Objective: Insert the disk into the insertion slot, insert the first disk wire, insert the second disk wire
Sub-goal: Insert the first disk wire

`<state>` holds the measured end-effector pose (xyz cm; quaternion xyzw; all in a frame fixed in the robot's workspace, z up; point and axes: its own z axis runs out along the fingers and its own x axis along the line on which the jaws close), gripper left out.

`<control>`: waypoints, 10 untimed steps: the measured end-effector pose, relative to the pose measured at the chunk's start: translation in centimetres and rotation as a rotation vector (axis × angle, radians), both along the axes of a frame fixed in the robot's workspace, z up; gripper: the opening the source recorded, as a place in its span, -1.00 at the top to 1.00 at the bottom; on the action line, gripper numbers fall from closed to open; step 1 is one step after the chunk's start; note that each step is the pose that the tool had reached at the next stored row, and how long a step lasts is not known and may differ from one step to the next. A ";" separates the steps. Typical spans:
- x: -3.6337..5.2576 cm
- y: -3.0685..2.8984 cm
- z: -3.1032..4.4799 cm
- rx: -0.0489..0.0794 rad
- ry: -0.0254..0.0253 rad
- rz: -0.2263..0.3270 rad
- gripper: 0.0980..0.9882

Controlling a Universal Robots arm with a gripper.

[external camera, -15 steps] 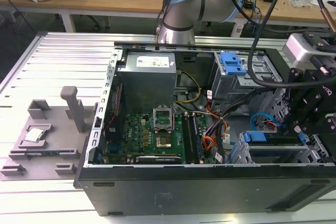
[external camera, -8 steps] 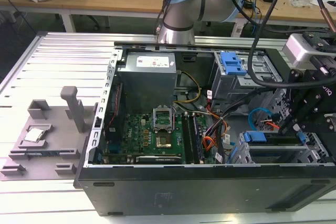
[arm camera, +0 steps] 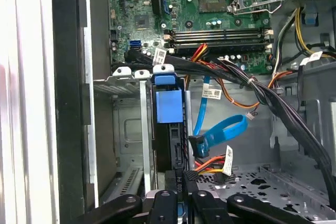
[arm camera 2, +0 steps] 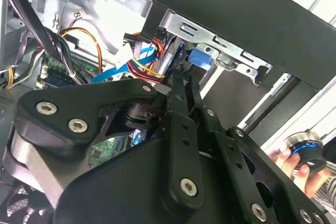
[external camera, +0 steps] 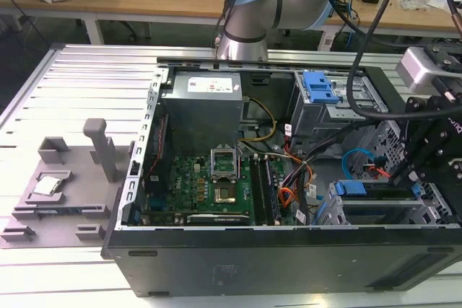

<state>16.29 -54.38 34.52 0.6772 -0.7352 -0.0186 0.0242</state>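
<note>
Here, nearest the lens, the tool [arm camera: 181, 196] is narrow, its base cut off, pinching a black plug [arm camera: 178, 181] against the disk [arm camera: 169, 107]. The blue-framed disk stands edge-on inside the insertion slot [arm camera: 128, 127], label hidden. Beyond, cables [arm camera: 252, 85] cross the motherboard [arm camera: 210, 19].

Bright blue frame on the disk [arm camera: 168, 107], green circuit board [arm camera: 210, 9], light blue ribbon cable [arm camera: 224, 130], black computer case [external camera: 289, 265], silver ribbed table [external camera: 72, 84]

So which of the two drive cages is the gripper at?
The low silver cage holding the blue-framed disk; the gripper hangs directly over it. The taller grey cage with the blue tab stands apart.
</note>
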 end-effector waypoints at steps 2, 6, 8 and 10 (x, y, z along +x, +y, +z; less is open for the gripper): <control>-0.01 0.12 -0.01 0.000 0.0000 0.000 0.83; -0.06 0.21 -0.23 0.000 0.0000 0.000 0.83; -0.11 0.21 -0.39 0.000 0.0000 0.000 0.83; -0.18 0.21 -0.52 -0.001 -0.0001 0.000 0.83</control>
